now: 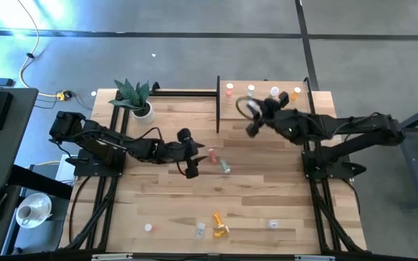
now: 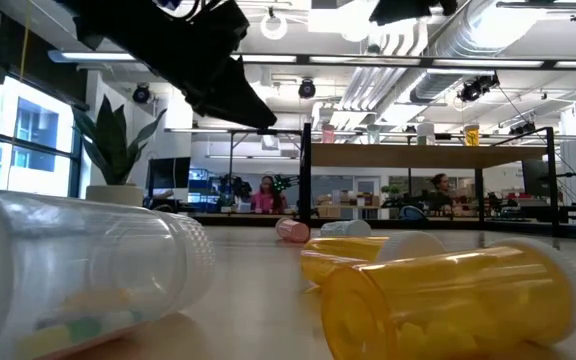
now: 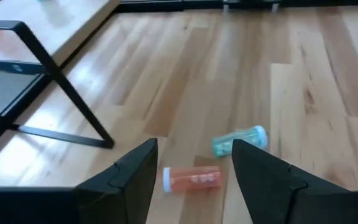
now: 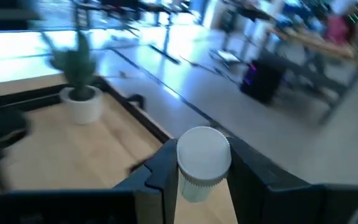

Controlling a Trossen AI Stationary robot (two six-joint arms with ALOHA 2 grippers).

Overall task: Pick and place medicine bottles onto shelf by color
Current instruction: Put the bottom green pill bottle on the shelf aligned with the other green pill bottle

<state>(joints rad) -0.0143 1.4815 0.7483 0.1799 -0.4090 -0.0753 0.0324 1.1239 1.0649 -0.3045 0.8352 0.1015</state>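
My left gripper (image 1: pixel 194 161) is open above the table's middle. In the left wrist view its fingers (image 3: pixel 194 152) stand on either side of a pink bottle (image 3: pixel 192 178) that lies on its side on the table, without touching it. A green bottle (image 3: pixel 241 141) lies just beyond. My right gripper (image 1: pixel 252 114) is over the shelf (image 1: pixel 289 119), shut on a white-capped bottle (image 4: pixel 202 160) whose body is pale greenish. Several bottles (image 1: pixel 251 89) stand along the shelf's far edge. My right gripper pinches the white-capped bottle between its two fingers, which lie on the bottle's sides just below the cap (image 4: pixel 194 183). The cap end faces the wrist camera. The bottle is lifted clear above the shelf board; part of the body shows between the fingers.
A potted plant (image 1: pixel 138 100) stands at the table's far left. Orange bottles (image 1: pixel 219 224) and clear bottles (image 1: pixel 273 225) lie near the table's near edge, close to the low camera (image 2: pixel 448 300). The shelf's black frame leg (image 3: pixel 67 93) stands near my left gripper. People sit in the room behind (image 2: pixel 265 195).
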